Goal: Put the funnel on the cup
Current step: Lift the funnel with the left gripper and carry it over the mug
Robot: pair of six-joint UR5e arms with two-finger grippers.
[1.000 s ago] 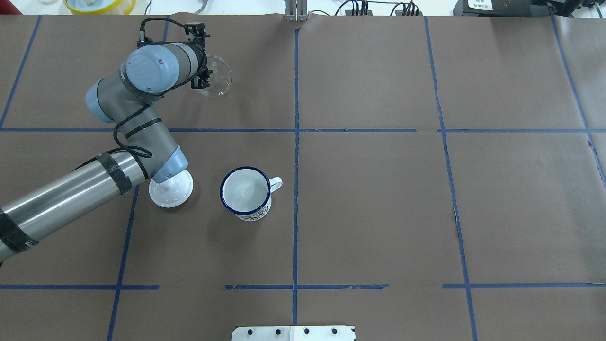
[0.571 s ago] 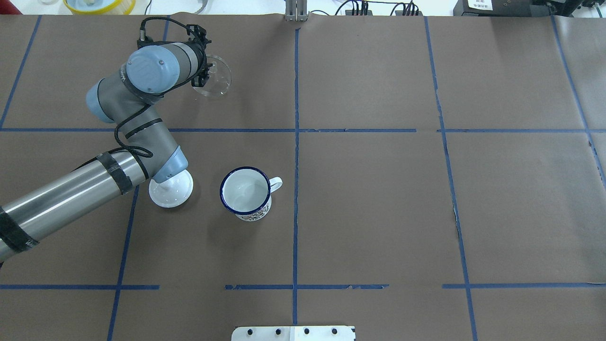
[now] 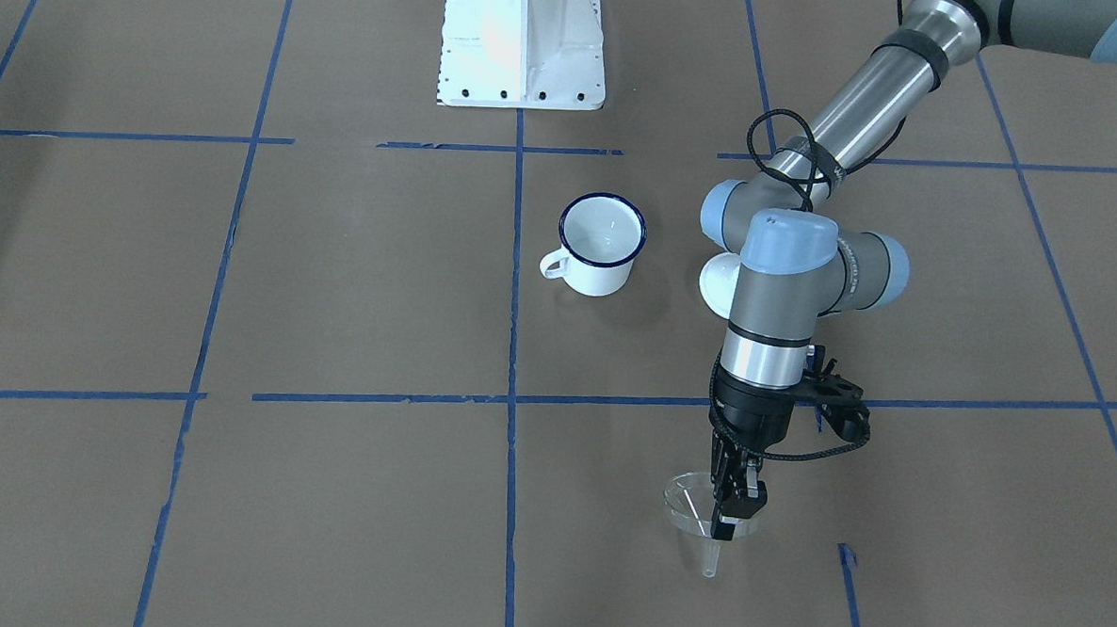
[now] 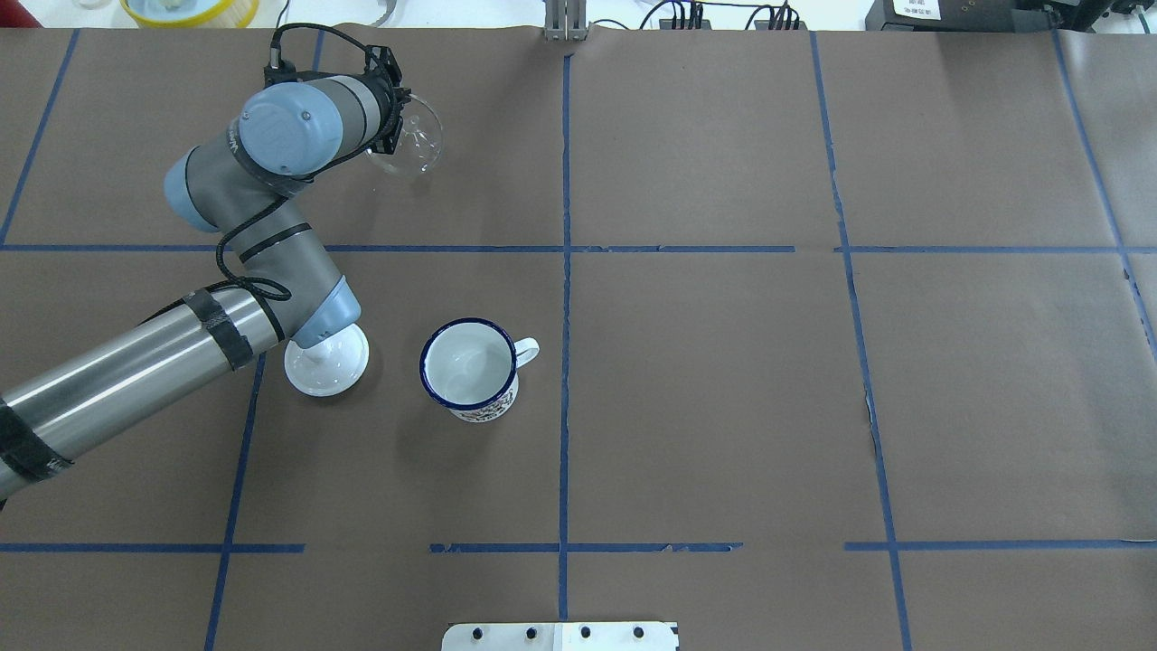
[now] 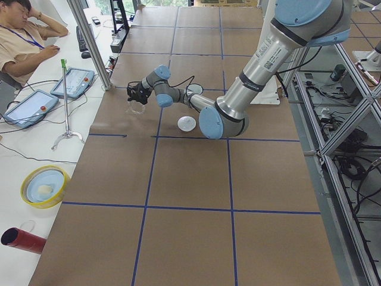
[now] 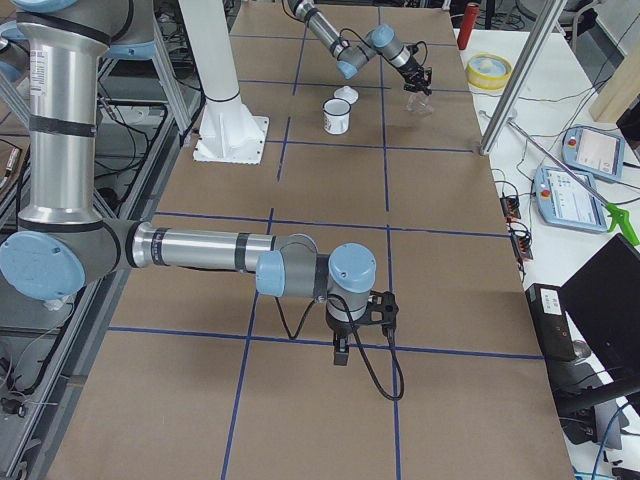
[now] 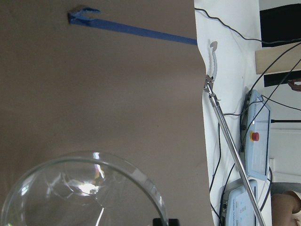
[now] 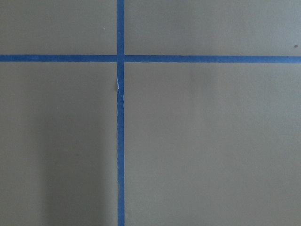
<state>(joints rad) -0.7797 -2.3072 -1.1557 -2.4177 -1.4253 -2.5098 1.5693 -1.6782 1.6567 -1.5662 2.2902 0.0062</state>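
Note:
The clear funnel (image 4: 414, 137) is at the table's far left part, pinched at its rim by my left gripper (image 4: 395, 127). In the front-facing view the funnel (image 3: 696, 513) is upright in the gripper (image 3: 734, 514), spout down. Its bowl fills the bottom of the left wrist view (image 7: 84, 193). The white mug with a blue rim (image 4: 468, 366) stands upright and empty nearer the middle, handle to the right, apart from the gripper. My right gripper (image 6: 340, 355) shows only in the exterior right view, over bare paper; it is open and empty.
A round white lid (image 4: 330, 369) lies left of the mug, partly under my left arm's elbow. The robot's white base (image 3: 523, 39) is at the near edge. Operators' pendants and a metal pole (image 7: 230, 141) lie beyond the table's far edge.
The left gripper and the funnel have shifted a little toward the far edge, and the gripper has closed on the funnel. The mug and lid have not moved.

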